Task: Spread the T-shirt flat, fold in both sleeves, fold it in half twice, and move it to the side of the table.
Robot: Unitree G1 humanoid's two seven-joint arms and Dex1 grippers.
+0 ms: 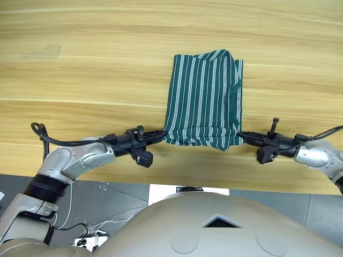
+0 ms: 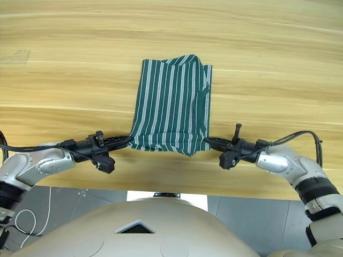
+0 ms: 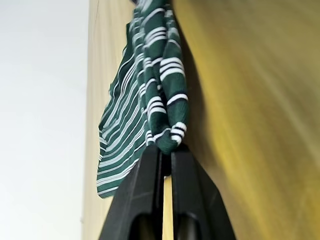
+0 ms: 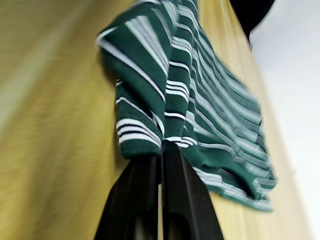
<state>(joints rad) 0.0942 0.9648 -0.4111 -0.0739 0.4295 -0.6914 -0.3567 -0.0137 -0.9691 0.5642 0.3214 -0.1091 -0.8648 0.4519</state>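
A light wooden table stands above a grey tiled floor.

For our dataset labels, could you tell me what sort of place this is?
Probably a robotics lab or test room: a wide wooden table, a grey floor with loose cables beneath its edge, and a striped T-shirt held at its near corners by the left gripper and right gripper.

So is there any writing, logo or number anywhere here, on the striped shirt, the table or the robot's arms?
None can be read.
The T-shirt: only white stripes on green, no print.
The table: a faint pale mark near the far left, too dim to read as text.
The left tool and right tool: plain black, no label visible.
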